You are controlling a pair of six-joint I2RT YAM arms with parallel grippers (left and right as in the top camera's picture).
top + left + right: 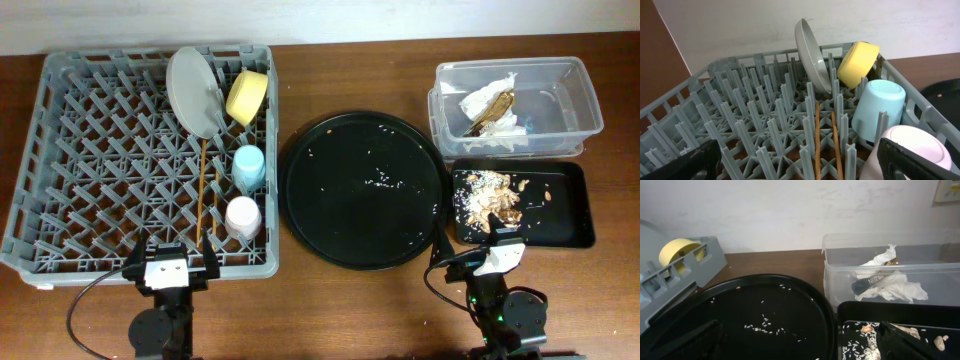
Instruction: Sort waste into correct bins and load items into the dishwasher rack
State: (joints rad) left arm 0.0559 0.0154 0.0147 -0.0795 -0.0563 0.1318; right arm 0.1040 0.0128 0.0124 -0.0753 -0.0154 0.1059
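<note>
Plainly, the rack (100, 170) fills the left of the desk and carries all the dishes along its right side. It looks stiff and bulky, something to load rather than lift. The round tray (335, 225) lies in the middle, bare but for scattered white grains. At the right, the clear tub (578, 100) stands behind the shallow black tray (565, 215).

Both arms sit at the near edge. The left tool (168, 258) and the right tool (503, 242) each have their fingers spread wide and hold nothing.

The plate (192, 90) stands on edge between pegs. It is hard, smooth and likely slippery, so the rim is the place to pinch. The bowl (247, 96) leans on its side beside it and offers its lip. The blue cup (249, 166) and pink cup (242, 216) sit mouth down, light enough to tip, best gripped across the body. The chopsticks (205, 190) lie along the lattice, thin and prone to roll.

In the tub, the napkin (500, 135) is soft and will crush, and the wrapper (492, 105) looks thin and slick. The scraps (490, 195) in the black tray look crumbly.

The napkin covers part of the wrapper. A finger cuts off the pink cup in the left wrist view. The chopsticks' near ends are out of frame there.
</note>
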